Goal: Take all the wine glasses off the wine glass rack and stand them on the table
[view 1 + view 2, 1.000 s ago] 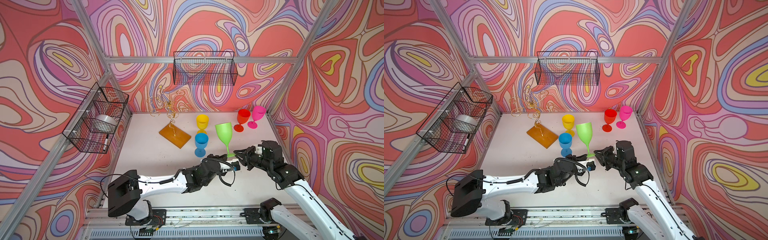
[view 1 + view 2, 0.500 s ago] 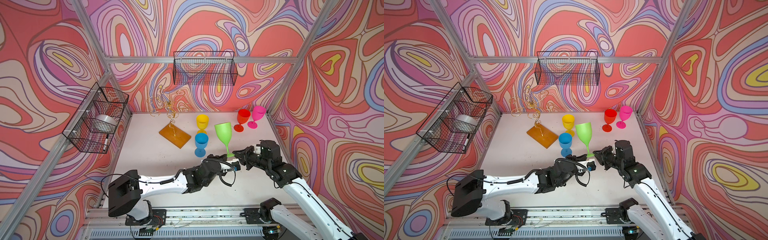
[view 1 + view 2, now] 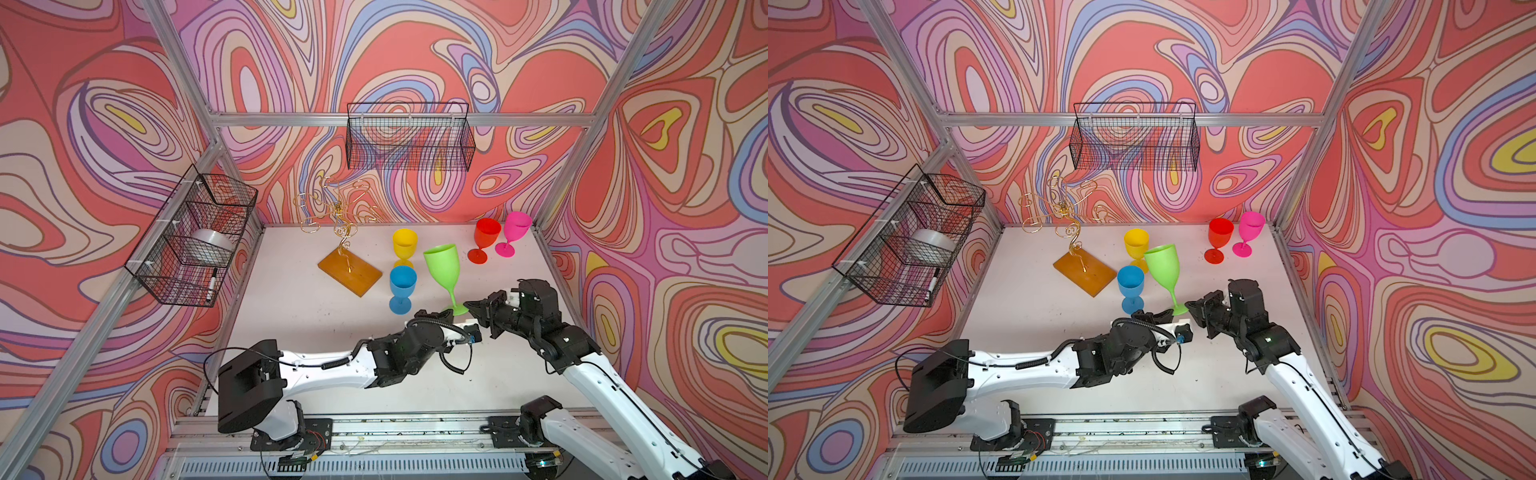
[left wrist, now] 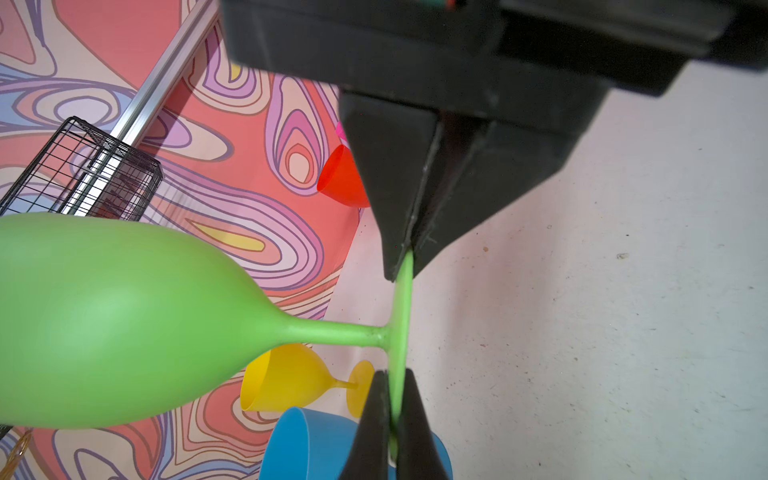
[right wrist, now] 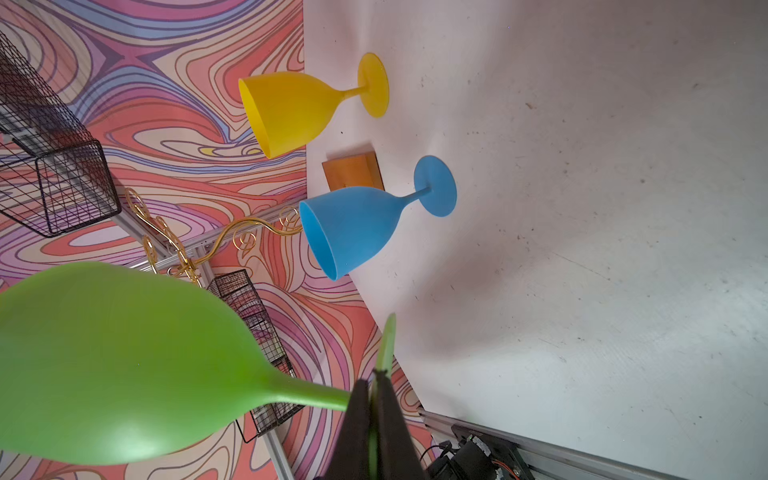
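Note:
A green wine glass point(image 3: 442, 266) point(image 3: 1163, 266) hangs tilted above the table, near the front right, in both top views. Both grippers pinch its flat foot from opposite sides. My left gripper point(image 3: 438, 313) point(image 4: 394, 374) is shut on one edge of the foot. My right gripper point(image 3: 471, 306) point(image 5: 375, 380) is shut on the other edge, and its black fingers point(image 4: 395, 208) show in the left wrist view. The wine glass rack point(image 3: 338, 224) point(image 3: 1067, 216), gold wire on an amber base point(image 3: 350, 271), stands at the back left with nothing on its arms.
A blue glass point(image 3: 402, 286) and a yellow glass point(image 3: 404, 245) stand just left of the green one. Red point(image 3: 484, 239) and pink point(image 3: 515, 230) glasses stand at the back right. Black mesh baskets hang on the back wall point(image 3: 409, 137) and the left wall point(image 3: 195, 237).
My right gripper has closed on the foot of the green glass. The left gripper has stayed where it was, and the bowl of the glass has tipped to the left.

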